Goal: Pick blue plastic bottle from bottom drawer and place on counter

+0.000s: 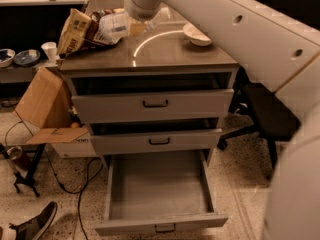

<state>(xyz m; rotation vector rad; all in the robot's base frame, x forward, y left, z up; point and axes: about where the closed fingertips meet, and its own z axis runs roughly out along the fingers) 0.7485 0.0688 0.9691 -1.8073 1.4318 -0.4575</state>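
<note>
The blue plastic bottle, translucent with a pale label, is held on its side just above the back left of the counter. My gripper is at the end of the white arm that reaches in from the right. It is shut on the bottle's right end, close to the snack bags. The bottom drawer is pulled fully open, and nothing shows inside it. The two shallower drawers above it are slightly ajar.
Snack bags lie on the counter's back left corner. A white bowl sits at the back right. A cardboard box leans left of the cabinet, cables and a shoe lie on the floor, and a black office chair stands to the right.
</note>
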